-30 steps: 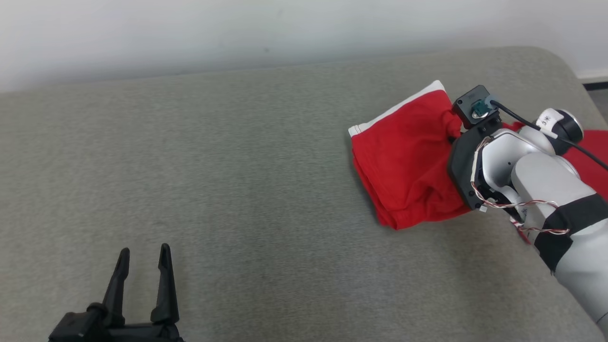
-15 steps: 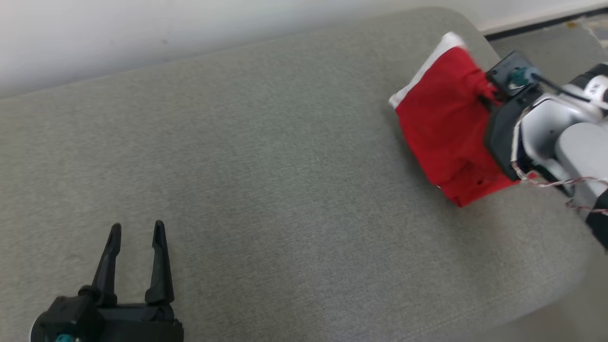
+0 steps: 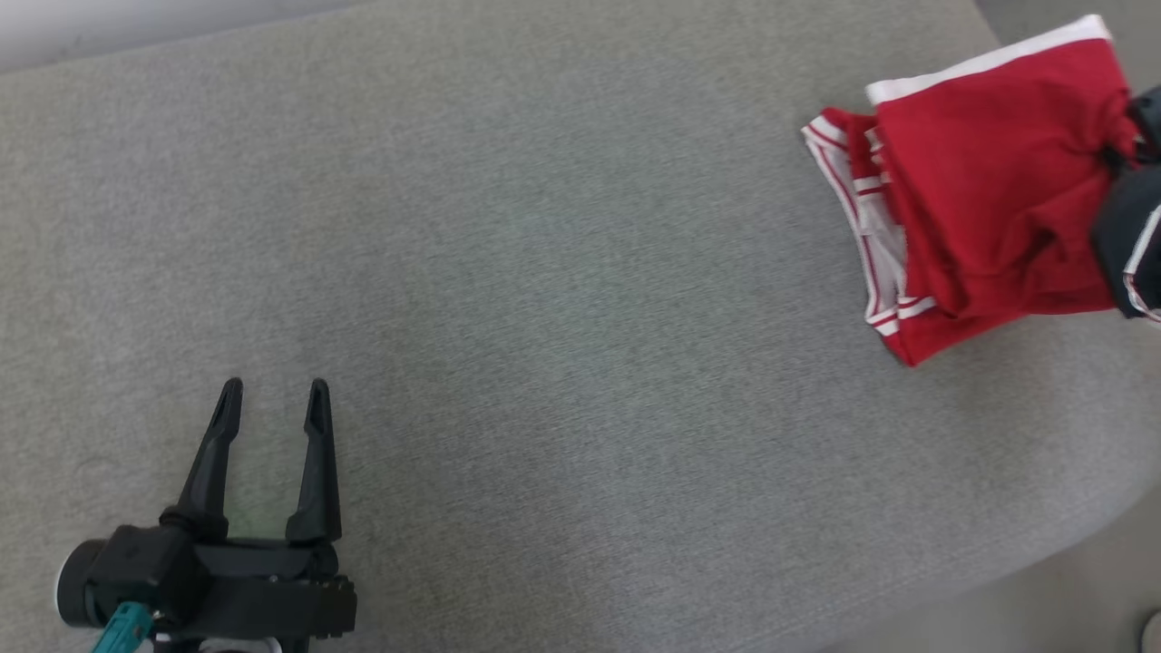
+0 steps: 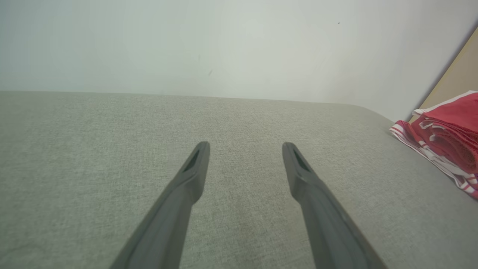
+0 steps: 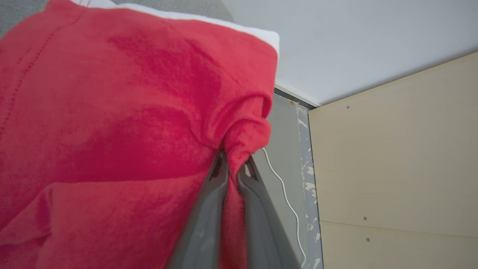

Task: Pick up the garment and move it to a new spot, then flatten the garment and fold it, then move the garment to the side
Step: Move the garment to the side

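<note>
Head view: my left gripper (image 3: 272, 394) sits at the lower left over the grey woven upholstered surface (image 3: 544, 272). Its two dark fingers are spread wide with nothing between them. The folded red knit garment with white trim (image 3: 989, 181) is at the far right of that surface, near its rounded edge and well apart from the left gripper. White-striped edges of its lower layers show along its left side, and they appear to lie on the cushion. In the right wrist view, my right gripper (image 5: 235, 160) is pinched narrow on a bunched fold of the red cloth, which wrinkles around the fingertips. Behind it I see a white wall (image 5: 354, 37), a beige panel (image 5: 392, 168) and a thin white cable (image 5: 283, 190).
</note>
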You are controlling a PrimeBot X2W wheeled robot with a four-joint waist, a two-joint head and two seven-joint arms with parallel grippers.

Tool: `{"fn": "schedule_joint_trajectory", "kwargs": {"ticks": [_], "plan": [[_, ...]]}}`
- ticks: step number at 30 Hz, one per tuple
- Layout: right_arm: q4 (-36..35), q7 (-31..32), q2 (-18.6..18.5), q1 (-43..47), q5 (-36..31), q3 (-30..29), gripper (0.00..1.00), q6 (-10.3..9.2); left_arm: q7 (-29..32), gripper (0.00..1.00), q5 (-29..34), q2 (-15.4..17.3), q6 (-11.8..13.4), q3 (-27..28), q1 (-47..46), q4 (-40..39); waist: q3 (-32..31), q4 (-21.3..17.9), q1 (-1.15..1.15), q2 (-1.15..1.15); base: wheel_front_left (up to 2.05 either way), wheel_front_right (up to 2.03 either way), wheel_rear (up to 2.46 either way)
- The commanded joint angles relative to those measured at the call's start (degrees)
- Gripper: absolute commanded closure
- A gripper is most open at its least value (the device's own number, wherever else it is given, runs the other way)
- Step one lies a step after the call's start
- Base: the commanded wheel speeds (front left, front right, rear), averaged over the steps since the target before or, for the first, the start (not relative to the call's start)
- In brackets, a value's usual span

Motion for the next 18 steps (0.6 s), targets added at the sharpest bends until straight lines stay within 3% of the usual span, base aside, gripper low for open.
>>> {"fn": "schedule_joint_trajectory", "kwargs": {"ticks": [1,2,3,4,11,18], "plan": [[2.17,-1.48,-0.5,0.7,-1.33,-1.42,1.0,-0.18,-0.04,0.0,0.9,0.26,-0.26,-0.03,-1.34,-0.4,2.16,2.25,-0.01,-0.01,0.0,0.0,0.0],[3.43,-2.37,-0.57,0.8,-2.28,-2.2,1.0,-0.18,-0.04,0.0,1.01,0.27,-0.4,-0.02,-1.72,-0.47,2.5,2.65,-0.01,-0.01,0.0,0.0,0.0],[4.66,-3.34,-0.66,0.91,-3.29,-3.0,0.75,-0.19,-0.04,0.0,0.96,0.28,-0.5,-0.16,-2.05,-0.54,2.78,3.01,-0.01,-0.01,0.0,0.0,0.0],[5.73,-4.54,-0.57,0.99,-4.09,-3.83,0.0,-0.19,-0.04,0.0,1.06,0.27,-0.62,-0.27,-2.38,-0.53,2.99,3.35,-0.01,-0.01,0.0,0.0,0.0],[10.61,-14.54,1.76,2.04,-10.97,-10.61,0.0,-0.18,-0.04,0.0,1.52,0.19,-0.71,0.12,-2.96,-0.39,2.03,4.51,-0.01,-0.01,0.0,0.0,0.0],[10.04,-22.83,6.2,3.91,-13.77,-14.65,0.0,-0.18,-0.04,0.0,0.11,0.05,0.3,1.58,-1.01,0.31,-1.79,4.63,-0.01,-0.01,0.0,0.0,0.0]]}}
